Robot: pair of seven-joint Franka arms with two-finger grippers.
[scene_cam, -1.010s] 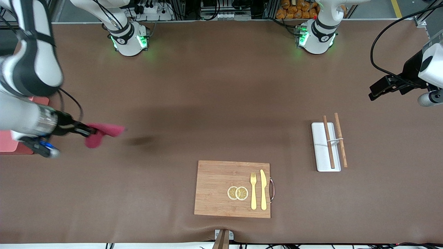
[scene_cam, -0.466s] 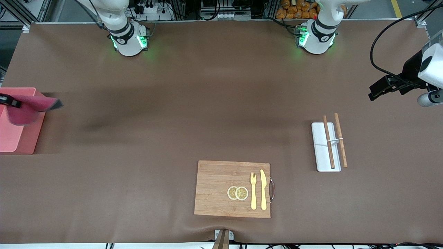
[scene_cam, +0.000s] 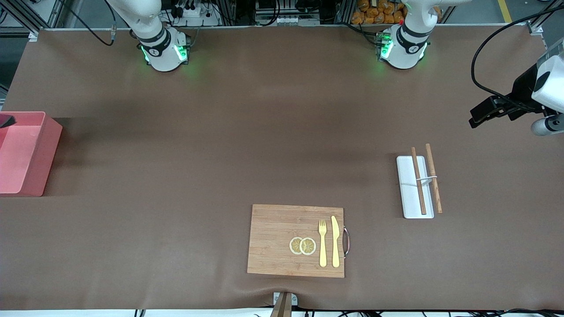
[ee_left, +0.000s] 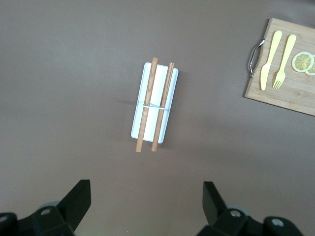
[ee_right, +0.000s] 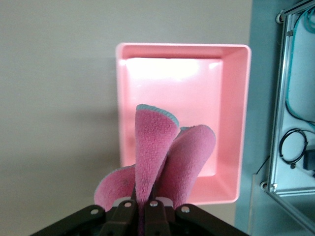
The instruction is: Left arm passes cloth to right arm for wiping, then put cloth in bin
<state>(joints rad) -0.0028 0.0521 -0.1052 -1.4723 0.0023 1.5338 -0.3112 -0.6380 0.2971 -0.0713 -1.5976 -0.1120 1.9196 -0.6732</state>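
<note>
The right gripper (ee_right: 142, 209) hangs above the bin (scene_cam: 26, 154), its fingers pinched tight on the cloth (ee_right: 162, 157). From its wrist camera the pink-red cloth dangles in folded lobes straight over the bin's floor, with the bin's walls showing beyond and beside it. In the front view only a dark tip of the cloth pokes in over the bin's rim, so the gripper itself cannot be seen there.

The bin sits at the right arm's end of the table, well apart from everything else. Toward the left arm's end from the bin lie the cutting board (scene_cam: 282, 233) with a fork (scene_cam: 323, 242), a knife (scene_cam: 335, 241) and lemon slices (scene_cam: 302, 245), and further toward that end the white tray (scene_cam: 410, 187) with its chopsticks (scene_cam: 418, 180).

The left gripper (ee_left: 146, 206) waits high above the table, toward its own end from the white tray, jaws spread wide and holding nothing.

The step in hand looks like the drop, the last part of the job. To do it well, I would keep the cloth centred over the bin's floor, lower it a little so the hanging lobes sit inside the walls, then part the fingers fully. Fuzzy cloth may cling to a pad, so lifting straight up afterwards seems wise, rather than sweeping sideways and dragging a corner over the rim.
</note>
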